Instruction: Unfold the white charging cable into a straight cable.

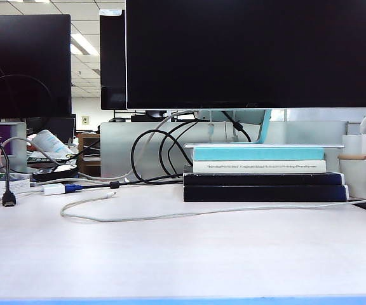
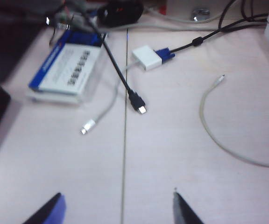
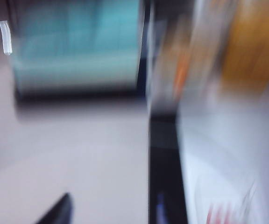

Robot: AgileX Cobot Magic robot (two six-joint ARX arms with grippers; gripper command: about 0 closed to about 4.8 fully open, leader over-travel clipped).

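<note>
Thin glossy white charging cable (image 2: pixel 208 128) lies curved on the pale tabletop (image 2: pixel 172 154), ahead of the left pincer (image 2: pixel 118 207), fingers spread, empty; right pincer (image 3: pixel 55 214) (super blurry) can't tell, over bare tabletop

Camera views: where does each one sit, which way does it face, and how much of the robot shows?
Exterior: low at the desk edge, facing the monitor; no arm visible.
Left wrist: above the desk, looking down; left gripper fingertips apart.
Right wrist: blurred, facing teal books; both right gripper fingers show.
Shared: exterior and left wrist both show the white charging cable.
</note>
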